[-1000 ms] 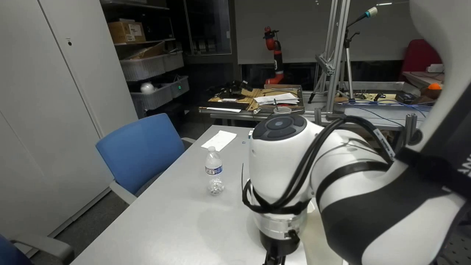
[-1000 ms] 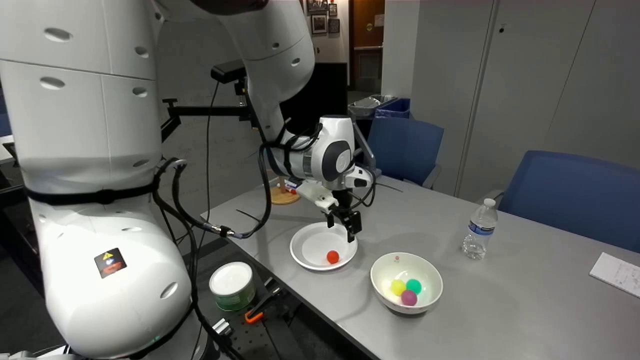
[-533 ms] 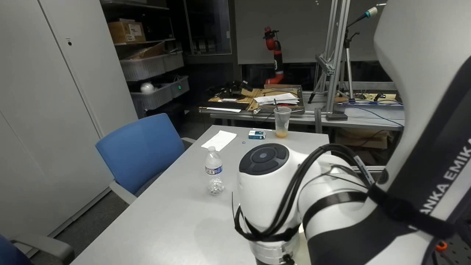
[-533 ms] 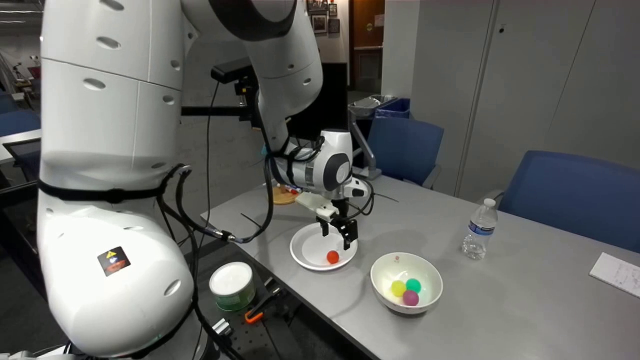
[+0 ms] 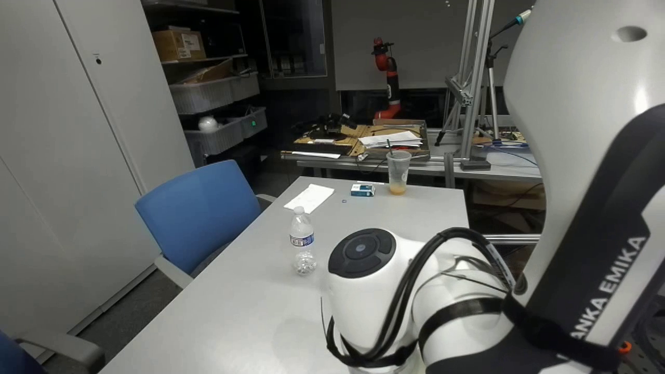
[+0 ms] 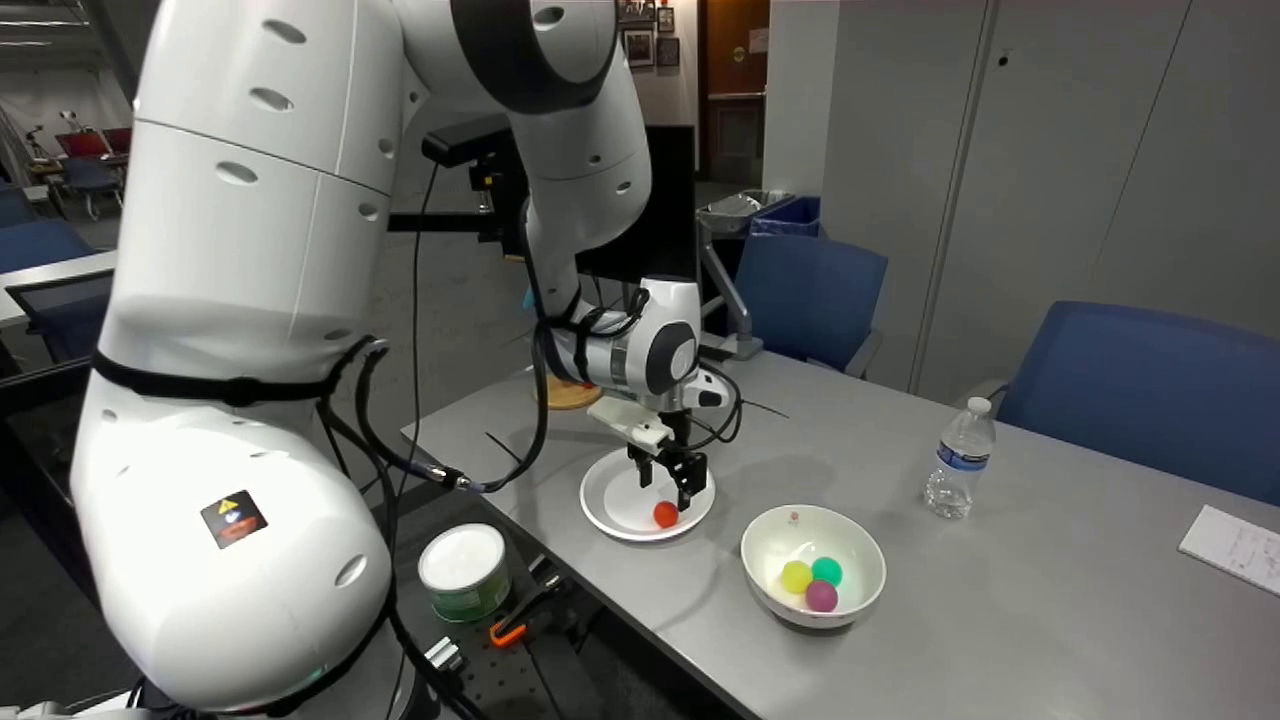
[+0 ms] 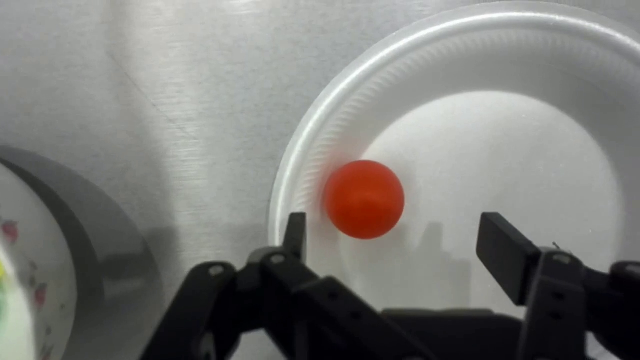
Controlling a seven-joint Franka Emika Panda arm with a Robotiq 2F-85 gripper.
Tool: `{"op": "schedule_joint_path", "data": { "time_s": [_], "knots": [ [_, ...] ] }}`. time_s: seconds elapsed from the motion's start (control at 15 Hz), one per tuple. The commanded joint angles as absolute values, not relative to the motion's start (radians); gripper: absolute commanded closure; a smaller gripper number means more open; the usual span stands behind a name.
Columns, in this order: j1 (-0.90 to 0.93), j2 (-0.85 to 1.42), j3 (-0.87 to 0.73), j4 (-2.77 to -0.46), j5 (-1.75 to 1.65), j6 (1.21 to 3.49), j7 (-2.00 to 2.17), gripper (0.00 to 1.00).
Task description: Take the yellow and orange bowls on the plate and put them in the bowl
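Pincer (image 7: 398, 245) over the plate (image 7: 500, 140), fingers (image 7: 507, 260) spread wide, nothing held. Height of tips above plate: can't tell. Orange ball (image 7: 364, 199) (reddish) is on the plate, nr the rim, on the side toward the bowl (image 6: 800, 532). Wrist view has it up-frame of the tips, btwn the fingers sideways, closer to the L-of-frame one, w/ visible gap to both. In an exterior view the tips are right nr it too.

Yellow ball (image 6: 796, 576) is already in the bowl w/ green ball (image 6: 827, 571) + purple ball (image 6: 821, 597), all bunched; can't tell if they touch. Bowl is upright on the desk (image 6: 1050, 620), just beside the plate, small gap btwn. Only its edge shows in wrist view, pinkish floral marks on outer wall.

Other stuff on desk: water bottle (image 6: 961, 460) upright, paper (image 6: 1235, 548) flat nr the edge, both in both exterior views. Far end, in an exterior view: clear cup (image 5: 398, 174), small blue/white box (image 5: 362, 190) next to it. Blue chair (image 5: 202, 208) alongside desk. White-lidded tin (image 6: 465, 575) off the desk nr the arm (image 6: 250, 250), orange-ended tool (image 6: 508, 632) beside it. Round wooden base (image 6: 568, 393) on desk behind the plate.
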State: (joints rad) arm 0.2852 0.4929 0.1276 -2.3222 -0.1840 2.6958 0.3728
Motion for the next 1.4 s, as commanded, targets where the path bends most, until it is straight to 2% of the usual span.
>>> {"op": "schedule_joint_path", "data": {
  "time_s": [0.0,0.2,0.33,0.73,0.87,0.93,1.33],
  "knots": [
    [0.314,0.517,0.107,-2.295,-0.156,2.671,0.34,0.12],
    [0.318,0.531,0.103,-2.293,-0.154,2.672,0.342,0.07],
    [0.317,0.542,0.104,-2.29,-0.15,2.673,0.34,0.12],
    [0.323,0.56,0.102,-2.274,-0.149,2.67,0.343,0.62],
    [0.324,0.563,0.101,-2.27,-0.149,2.671,0.343,0.78],
    [0.325,0.561,0.1,-2.27,-0.15,2.671,0.343,0.82],
    [0.317,0.449,0.091,-2.326,-0.155,2.654,0.346,0.82]
  ]
}}
